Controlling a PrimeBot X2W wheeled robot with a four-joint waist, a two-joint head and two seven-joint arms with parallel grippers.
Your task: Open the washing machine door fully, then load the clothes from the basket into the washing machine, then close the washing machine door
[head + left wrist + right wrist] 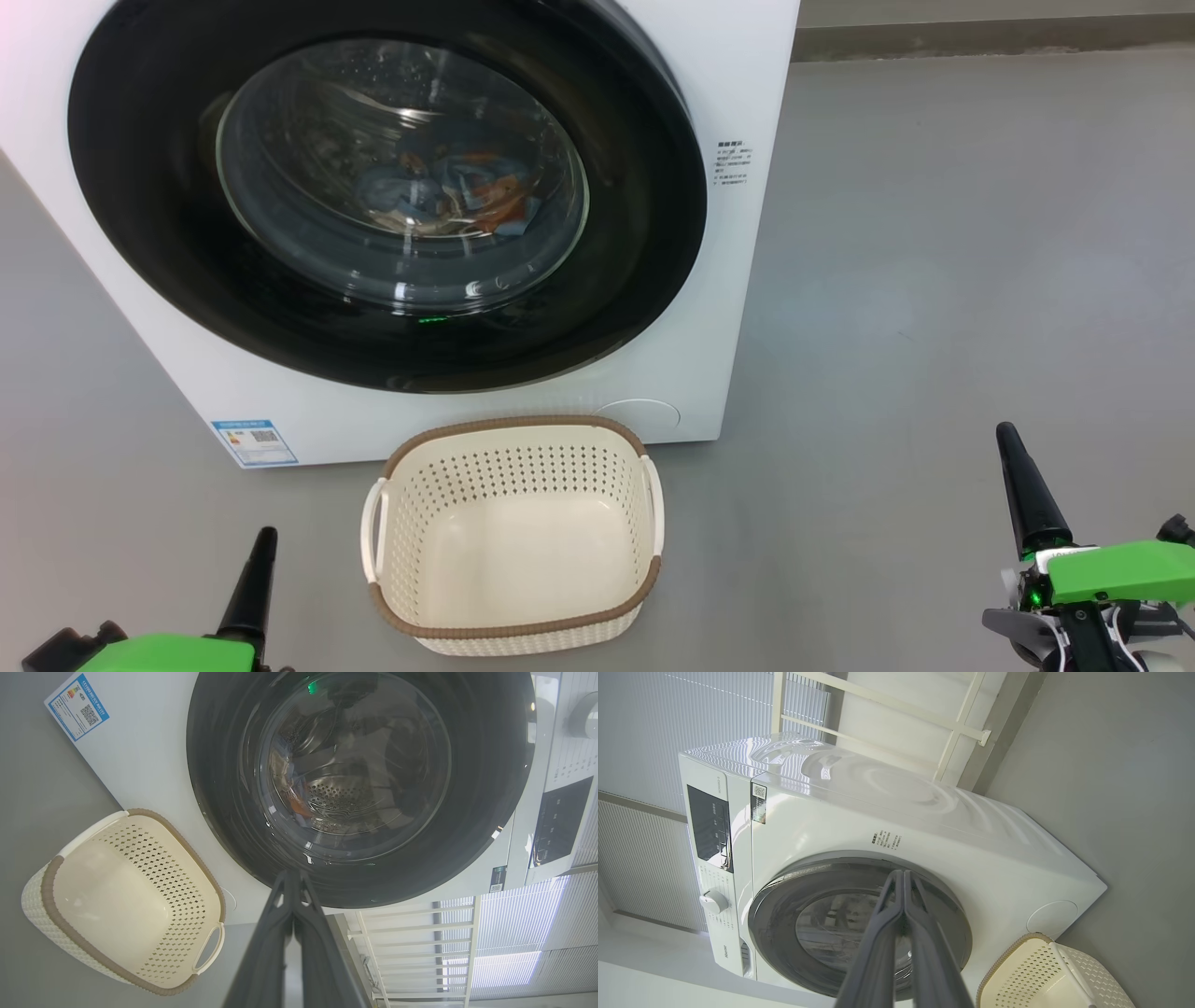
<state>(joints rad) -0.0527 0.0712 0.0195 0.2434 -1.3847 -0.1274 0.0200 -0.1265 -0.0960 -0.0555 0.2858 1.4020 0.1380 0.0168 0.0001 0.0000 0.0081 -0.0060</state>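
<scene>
Washing machine door [140, 187]: shut, flush against the front of the washing machine [747, 280]; glossy black ring around a clear domed window.
Clothes [448, 196]: inside the drum, seen through the window; light-blue and orange fabric heaped low.
Basket [513, 425]: upright on the grey floor [934, 280], just in front of the machine, below the door; its bare cream bottom shows.
Left gripper [266, 537]: lower left of the head view, left of the basket and not touching it; 2 fingers pressed together, holding nothing.
Right gripper [1006, 434]: lower right, well apart from the basket; 2 fingers pressed together, holding nothing.
Blue label [254, 442]: lower left corner of the machine front.
</scene>
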